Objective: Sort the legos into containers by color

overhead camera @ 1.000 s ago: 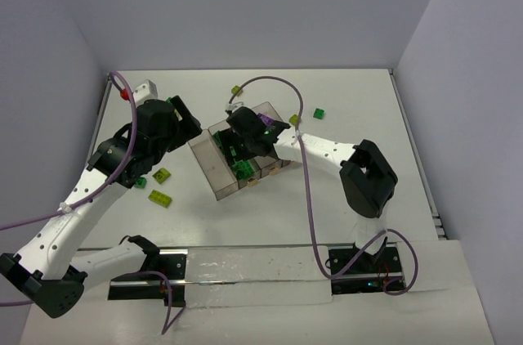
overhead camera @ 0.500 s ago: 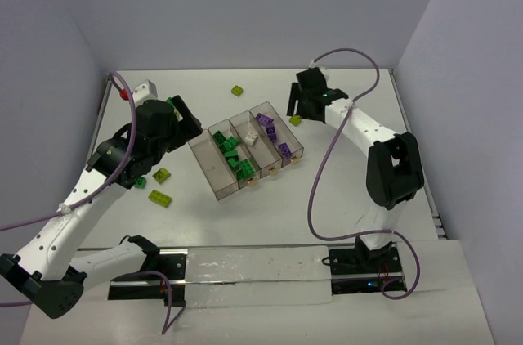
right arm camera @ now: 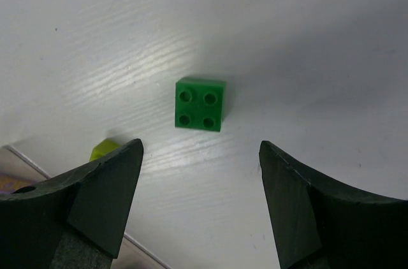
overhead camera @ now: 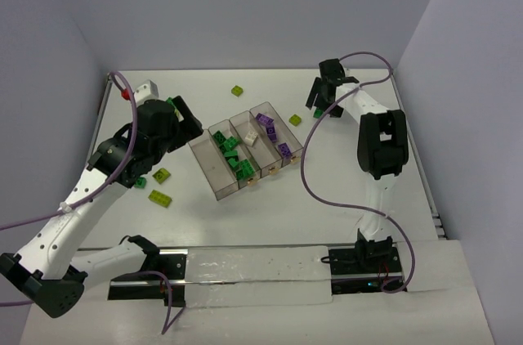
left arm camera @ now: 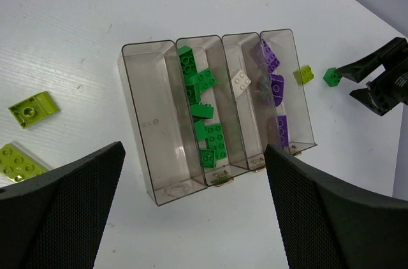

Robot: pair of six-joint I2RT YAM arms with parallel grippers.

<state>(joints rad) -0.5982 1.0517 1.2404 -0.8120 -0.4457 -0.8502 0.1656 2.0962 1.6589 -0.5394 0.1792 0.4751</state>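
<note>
The clear smoky tray (overhead camera: 214, 183) of four containers lies mid-table. In the left wrist view its left compartment (left arm camera: 148, 122) is empty, the second holds dark green legos (left arm camera: 205, 116), the third a white lego (left arm camera: 241, 83), the fourth purple legos (left arm camera: 275, 87). My right gripper (overhead camera: 319, 105) is open and empty, low over a dark green lego (right arm camera: 201, 103) that lies on the table just beyond its fingertips (right arm camera: 121, 167). My left gripper (overhead camera: 186, 123) is open and empty, held above the tray's left side, and it also shows in the left wrist view (left arm camera: 194, 154).
Yellow-green legos lie loose: one (overhead camera: 295, 120) right of the tray, one (overhead camera: 237, 91) behind it, two (overhead camera: 162, 174) (overhead camera: 160, 198) left of it beside a dark green one (overhead camera: 140, 182). A white part of my left wrist shows at the back left. Walls close the table's sides.
</note>
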